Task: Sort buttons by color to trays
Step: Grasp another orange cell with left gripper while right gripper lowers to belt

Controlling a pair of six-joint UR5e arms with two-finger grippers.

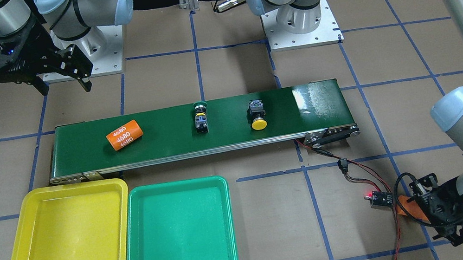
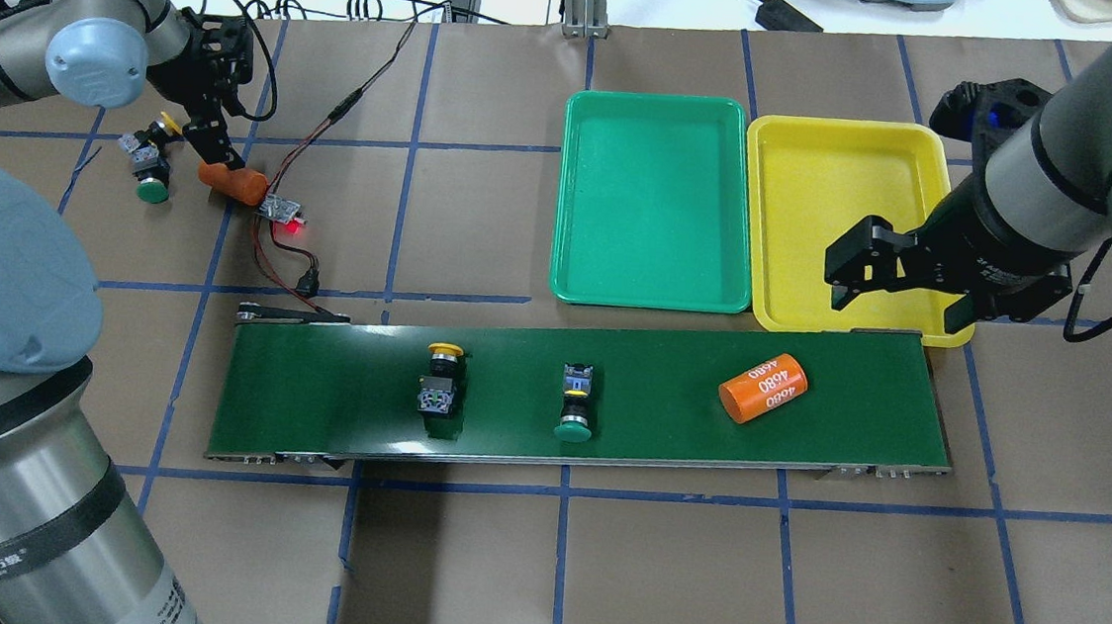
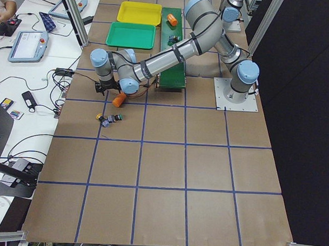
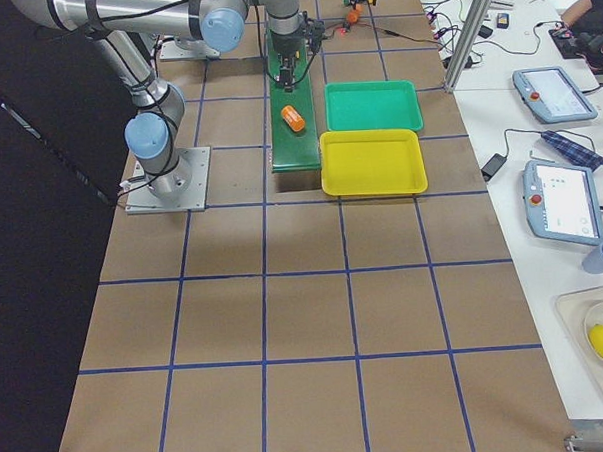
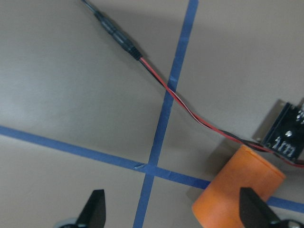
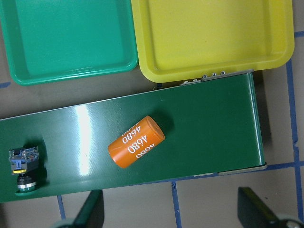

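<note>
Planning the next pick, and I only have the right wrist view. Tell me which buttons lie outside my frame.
Observer: A yellow button lies on the conveyor belt, beyond the green button you see, toward the robot's left.
Operator: List anything off the belt.
Observer: A second green button and a second yellow button lie together on the table, near the left hand.
Operator: Report that hand's state.
Observer: It is open and holds nothing. An orange cylinder lies by one fingertip.
</note>
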